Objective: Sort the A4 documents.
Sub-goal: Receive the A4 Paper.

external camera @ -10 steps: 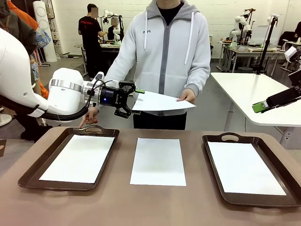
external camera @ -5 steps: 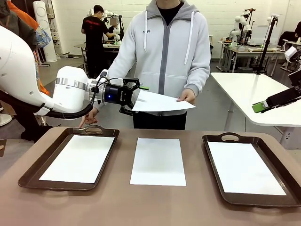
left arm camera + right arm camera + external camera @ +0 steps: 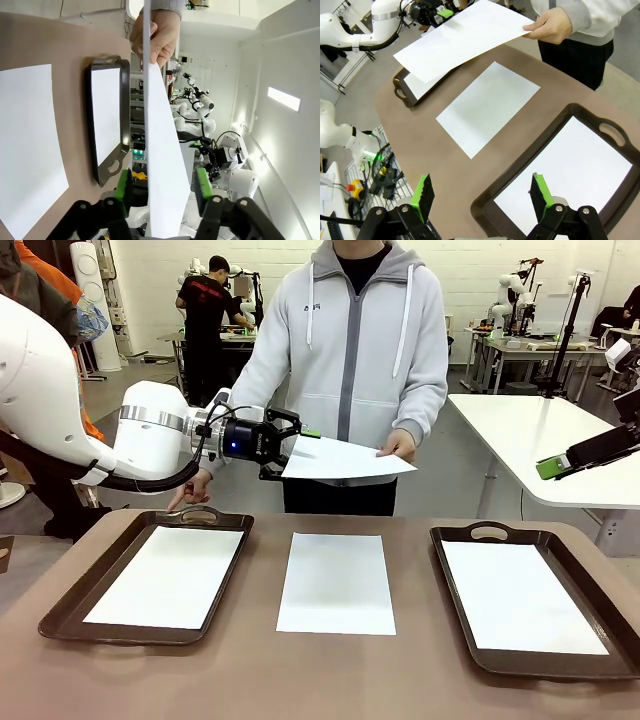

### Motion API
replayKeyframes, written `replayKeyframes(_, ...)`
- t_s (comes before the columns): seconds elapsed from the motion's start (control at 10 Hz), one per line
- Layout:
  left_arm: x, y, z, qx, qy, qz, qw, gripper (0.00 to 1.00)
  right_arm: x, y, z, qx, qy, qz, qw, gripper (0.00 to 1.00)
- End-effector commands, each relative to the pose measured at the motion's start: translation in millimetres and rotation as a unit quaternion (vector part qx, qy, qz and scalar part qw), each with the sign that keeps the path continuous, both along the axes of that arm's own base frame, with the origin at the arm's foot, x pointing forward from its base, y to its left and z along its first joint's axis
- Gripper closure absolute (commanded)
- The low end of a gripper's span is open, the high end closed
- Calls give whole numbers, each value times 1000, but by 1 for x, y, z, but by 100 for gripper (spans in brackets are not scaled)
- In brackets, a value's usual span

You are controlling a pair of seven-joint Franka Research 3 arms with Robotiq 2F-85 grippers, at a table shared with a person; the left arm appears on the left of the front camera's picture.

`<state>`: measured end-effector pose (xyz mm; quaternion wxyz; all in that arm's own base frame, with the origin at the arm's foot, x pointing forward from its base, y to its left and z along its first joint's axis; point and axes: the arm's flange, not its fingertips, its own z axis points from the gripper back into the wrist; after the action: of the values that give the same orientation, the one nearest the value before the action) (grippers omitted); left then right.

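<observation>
Green pads of the left tool stand one on each side of the held sheet, about half narrowed. From the wrist a thin gap shows on both sides, so I judge that the paper is not pinched yet.

This sheet is in the air, above and beyond the middle sheet, which lies flat on the worktop. A person's hand holds its other end and carries it nearly level. The reason is probably that the thin edge then points straight between the jaws and does not droop. I think it is a handover.

To the right of the middle sheet, the right tool hangs wide and empty over the right tray.

On each side of the middle sheet lies one dark brown tray with handles. The left tray has one white sheet flat on its floor, and the right tray also has one. A brown margin shows around each. The middle sheet is in no tray.
</observation>
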<state>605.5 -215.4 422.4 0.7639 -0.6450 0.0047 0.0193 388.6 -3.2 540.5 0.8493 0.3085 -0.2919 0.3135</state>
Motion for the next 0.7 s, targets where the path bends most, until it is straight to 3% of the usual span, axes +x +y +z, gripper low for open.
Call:
replayKeyframes(0.0,1,-1,4,10,7,11,1000,55,0,0,0,0,-1,3,1000,0)
replayKeyframes(0.3,-1,-3,7,14,6,14,1000,85,0,0,0,0,-1,3,1000,0)
replayKeyframes(0.5,-1,-2,8,15,4,14,1000,100,0,0,0,0,-1,3,1000,0)
replayKeyframes(0.6,-1,-2,8,18,5,17,1000,100,0,0,0,0,-1,3,1000,0)
